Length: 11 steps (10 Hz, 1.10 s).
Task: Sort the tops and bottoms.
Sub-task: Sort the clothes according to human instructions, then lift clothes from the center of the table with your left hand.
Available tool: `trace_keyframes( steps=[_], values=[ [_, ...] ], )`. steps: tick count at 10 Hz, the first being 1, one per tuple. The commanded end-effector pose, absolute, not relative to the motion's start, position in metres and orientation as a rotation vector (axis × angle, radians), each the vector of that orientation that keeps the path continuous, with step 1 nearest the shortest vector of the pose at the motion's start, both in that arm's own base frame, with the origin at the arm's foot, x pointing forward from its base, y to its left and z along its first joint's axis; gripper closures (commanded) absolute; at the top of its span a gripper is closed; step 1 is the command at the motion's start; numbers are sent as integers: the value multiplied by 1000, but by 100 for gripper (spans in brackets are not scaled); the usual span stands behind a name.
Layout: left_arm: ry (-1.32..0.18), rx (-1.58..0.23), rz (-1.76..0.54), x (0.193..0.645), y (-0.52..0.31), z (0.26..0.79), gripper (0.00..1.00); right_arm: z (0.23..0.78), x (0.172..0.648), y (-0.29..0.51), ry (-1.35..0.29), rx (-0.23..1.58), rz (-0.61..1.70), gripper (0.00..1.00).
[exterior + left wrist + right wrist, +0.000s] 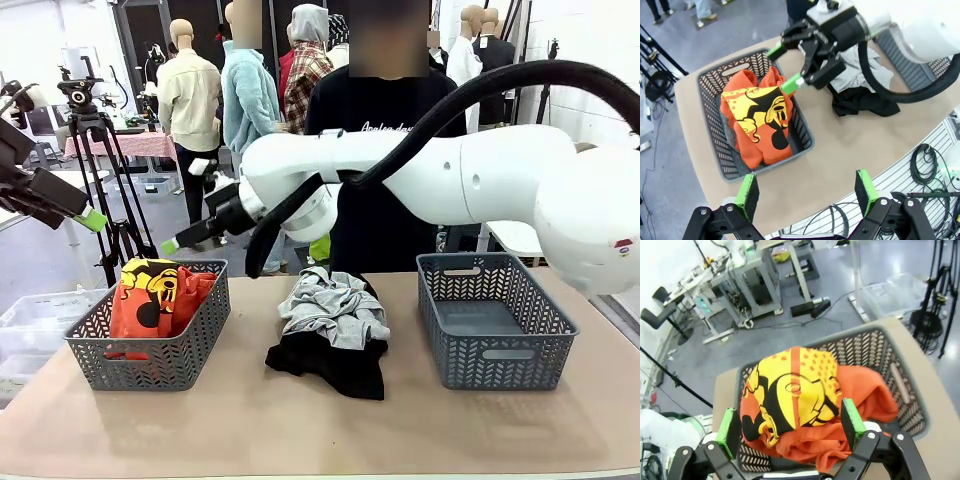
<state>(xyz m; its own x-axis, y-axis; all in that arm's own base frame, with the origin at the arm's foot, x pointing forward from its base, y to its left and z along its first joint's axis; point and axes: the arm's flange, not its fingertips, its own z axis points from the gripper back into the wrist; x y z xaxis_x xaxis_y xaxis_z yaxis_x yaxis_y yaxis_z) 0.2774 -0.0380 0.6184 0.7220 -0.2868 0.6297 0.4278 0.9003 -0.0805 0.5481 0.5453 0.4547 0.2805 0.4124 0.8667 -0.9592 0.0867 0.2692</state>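
Nearest the camera, low in the middle of the front view, the black bottoms (pixel 340 368) are found sprawled on the tan desk (pixel 300 430) under the light grey sweatshirt (pixel 335 308), the two touching in one crumpled heap. Both would be reckoned light, floppy and not fragile at all, so no delicate grip is called for, but nothing stiff is offered to grab either. A raised fold should probably be pinched, and since the grey one lies on top, its highest crease is likely the best spot, so the black cloth isn't dragged along. The fabric looks soft and matte, hardly slippery. To either side of the heap a grey plastic lattice basket is set. The bare floor of the right basket (pixel 495 325) can be seen, while the left basket (pixel 150 365) is stuffed with the orange-red shirt (pixel 160 298), thin jersey with a yellow-and-black print, bunched up above the rim. Just above it the right jaws are spread wide with nothing between them. At the upper left edge the left jaws are likewise wide apart and empty, well clear of the clothes. Farther back, a person (pixel 385 255) in a black shirt is seen standing behind the desk.
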Motion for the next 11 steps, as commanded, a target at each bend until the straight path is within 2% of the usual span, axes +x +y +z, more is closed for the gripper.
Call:
trace_keyframes(
  steps=[1,2,11],
  values=[
    [-654,-229,-397,279,-38,620,0,485,556,521,-732,1021,1040,0],
    [-654,-229,-397,279,-38,620,0,455,548,545,-701,992,1157,0],
    [-654,-229,-397,279,-38,620,0,455,548,545,-701,992,1157,0]
  ],
)
